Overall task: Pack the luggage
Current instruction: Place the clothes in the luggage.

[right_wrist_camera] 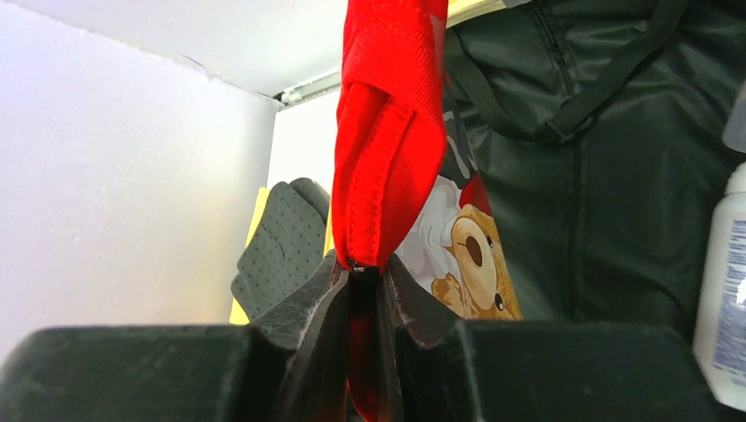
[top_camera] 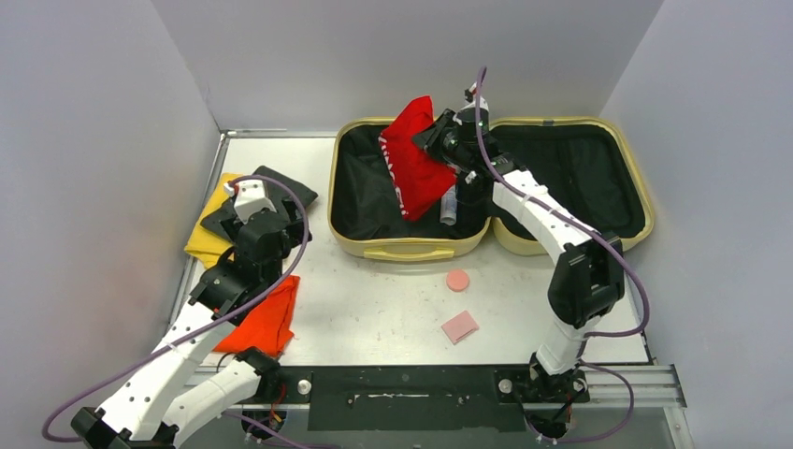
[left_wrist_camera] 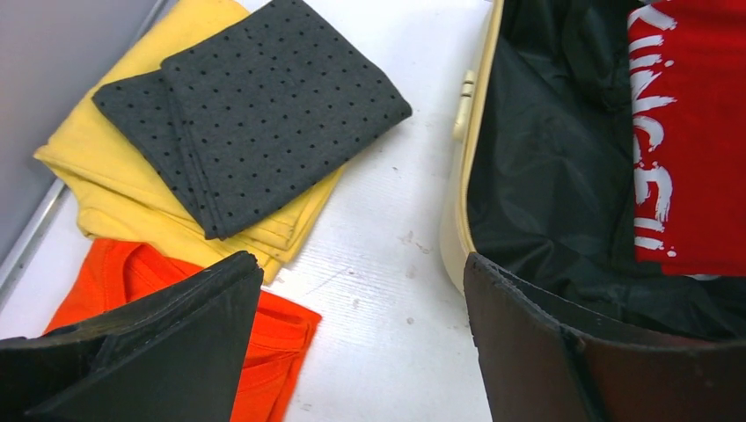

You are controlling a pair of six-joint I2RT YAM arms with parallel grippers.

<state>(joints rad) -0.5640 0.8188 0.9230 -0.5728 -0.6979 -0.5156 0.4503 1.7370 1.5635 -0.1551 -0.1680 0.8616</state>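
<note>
The luggage (top_camera: 411,249) is a pale yellow suitcase lying open at the back of the table, both halves lined in black (right_wrist_camera: 598,176). My right gripper (top_camera: 441,137) hovers over its left half, shut on a fold of a red shirt (top_camera: 411,164) that hangs down into it. In the right wrist view the red shirt (right_wrist_camera: 387,132) is pinched between the pads of the right gripper (right_wrist_camera: 368,272), and a bear print (right_wrist_camera: 471,255) shows behind. My left gripper (left_wrist_camera: 361,272) stands open and empty over bare table beside the luggage's rim (left_wrist_camera: 457,229).
Left of the luggage lie a grey dotted cloth (left_wrist_camera: 255,105) on a folded yellow cloth (left_wrist_camera: 114,193), with an orange cloth (left_wrist_camera: 264,352) nearer. A white bottle (top_camera: 449,206) lies inside the luggage. A pink disc (top_camera: 457,280) and a pink square (top_camera: 459,326) sit on the table's front.
</note>
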